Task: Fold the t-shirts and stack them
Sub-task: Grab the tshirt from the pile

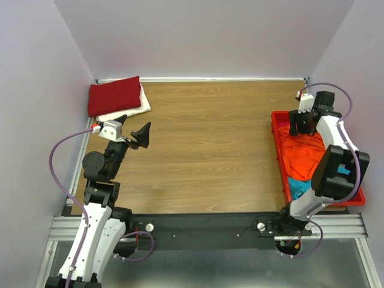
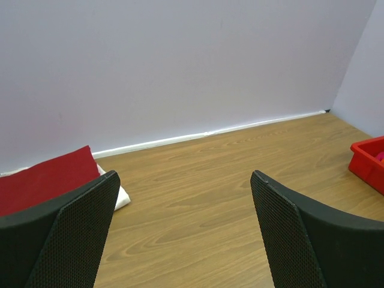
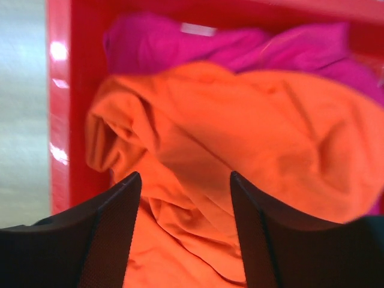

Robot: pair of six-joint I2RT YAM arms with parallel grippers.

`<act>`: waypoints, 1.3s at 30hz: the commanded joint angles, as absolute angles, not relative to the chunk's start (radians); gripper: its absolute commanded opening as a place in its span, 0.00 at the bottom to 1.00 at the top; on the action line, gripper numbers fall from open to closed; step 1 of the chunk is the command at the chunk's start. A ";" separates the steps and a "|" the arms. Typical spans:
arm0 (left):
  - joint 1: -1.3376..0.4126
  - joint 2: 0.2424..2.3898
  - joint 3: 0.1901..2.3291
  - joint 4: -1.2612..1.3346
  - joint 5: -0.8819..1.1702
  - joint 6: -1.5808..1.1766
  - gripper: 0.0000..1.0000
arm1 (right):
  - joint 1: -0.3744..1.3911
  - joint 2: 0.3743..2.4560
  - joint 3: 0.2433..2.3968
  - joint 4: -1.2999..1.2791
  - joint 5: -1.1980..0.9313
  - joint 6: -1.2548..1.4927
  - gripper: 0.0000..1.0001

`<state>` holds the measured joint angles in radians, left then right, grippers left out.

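Status of left fingers [image 2: 84, 234]: spread wide with nothing between them, suspended over the bare bench [image 1: 210, 150] left of centre in the overhead view, near a folded stack in the upper left corner. Stack composition: dark red t-shirt [image 1: 114, 95] on top, white t-shirt [image 1: 137, 107] beneath, its edge showing along the right and lower sides. Status of right fingers [image 3: 111, 231]: parted, positioned directly over the orange t-shirt [image 3: 240, 138] at the upper end of the red tray [image 1: 277, 129], which sits along the right edge of the bench. Crumpled orange cloth shows in the gap between them; contact with the cloth cannot be determined. Position of magenta t-shirt [image 3: 180, 45]: bunched against the tray wall at the top of the right wrist view, orange cloth overlapping its lower edge. Position of teal t-shirt [image 1: 298, 186]: lower end of the tray, largely hidden by the right arm [image 1: 336, 168]
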<state>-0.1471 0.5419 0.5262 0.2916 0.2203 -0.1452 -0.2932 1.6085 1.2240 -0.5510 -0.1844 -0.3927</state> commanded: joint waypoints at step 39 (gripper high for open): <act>-0.163 0.554 0.540 0.324 0.265 -0.144 0.97 | -0.238 1.445 2.049 -0.657 -1.104 -0.046 0.00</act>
<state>-0.1577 0.5461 0.5262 0.2924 0.2405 -0.1474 -0.2432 1.4166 1.9671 -0.7551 -0.8024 -0.2512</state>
